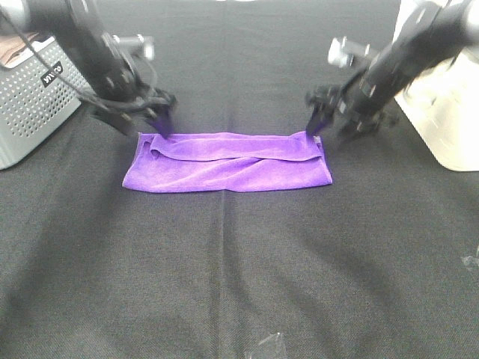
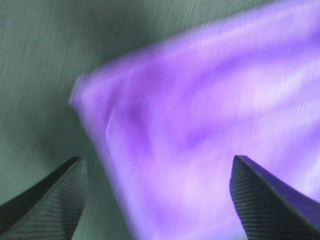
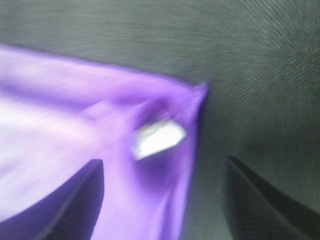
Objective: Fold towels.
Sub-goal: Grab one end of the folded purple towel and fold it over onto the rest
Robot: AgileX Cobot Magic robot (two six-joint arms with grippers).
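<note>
The purple towel point(image 1: 228, 163) lies on the black table, folded into a long band with the loose layer rumpled along its far edge. My left gripper point(image 1: 161, 123) hovers at the towel's far left corner. In the left wrist view the gripper point(image 2: 160, 200) is open, its fingers point(image 2: 50, 205) spread on either side of that corner of the towel point(image 2: 200, 125). My right gripper point(image 1: 314, 123) is at the far right corner. In the right wrist view it point(image 3: 165, 200) is open over the towel point(image 3: 60, 130), with the small white tag point(image 3: 159, 138) showing near the corner.
A grey perforated basket point(image 1: 30, 101) with a brown cloth point(image 1: 19, 46) stands at the back left. A white container point(image 1: 441, 112) stands at the back right. Small clear plastic scraps point(image 1: 269, 345) lie at the front edge. A black cloth point(image 1: 239, 262) covers the table.
</note>
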